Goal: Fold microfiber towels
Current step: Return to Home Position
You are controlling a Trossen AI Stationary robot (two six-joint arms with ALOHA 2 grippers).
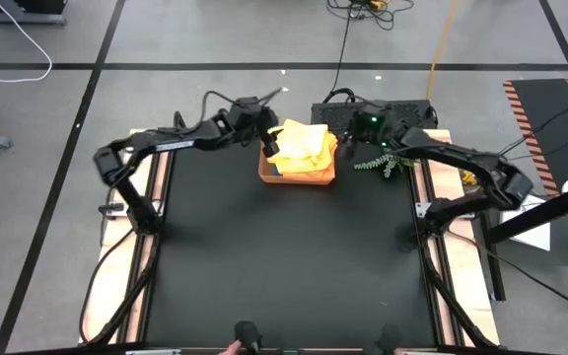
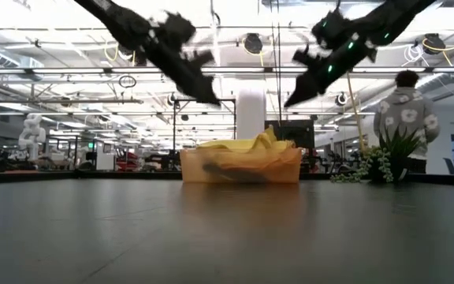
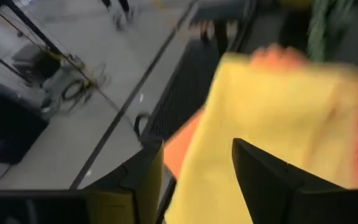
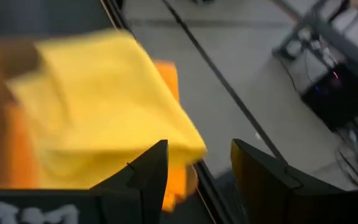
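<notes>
A yellow towel (image 1: 299, 143) lies crumpled on top of a pile in the orange tray (image 1: 299, 178) at the table's far middle; it also shows in the low view (image 2: 251, 146). An orange towel (image 3: 179, 149) shows under it. My left gripper (image 1: 267, 135) is open and hovers above the tray's left edge, its fingers (image 3: 148, 168) on either side of the yellow towel's edge in the left wrist view. My right gripper (image 1: 347, 139) is open and hovers above the tray's right edge (image 4: 199, 144). In the low view both grippers stand clear above the pile.
A green plant sprig (image 1: 375, 163) lies just right of the tray. A black box with cables (image 1: 373, 110) stands at the far edge behind it. The black mat (image 1: 284, 256) spreads out nearer than the tray. A person (image 2: 404, 110) stands in the room beyond.
</notes>
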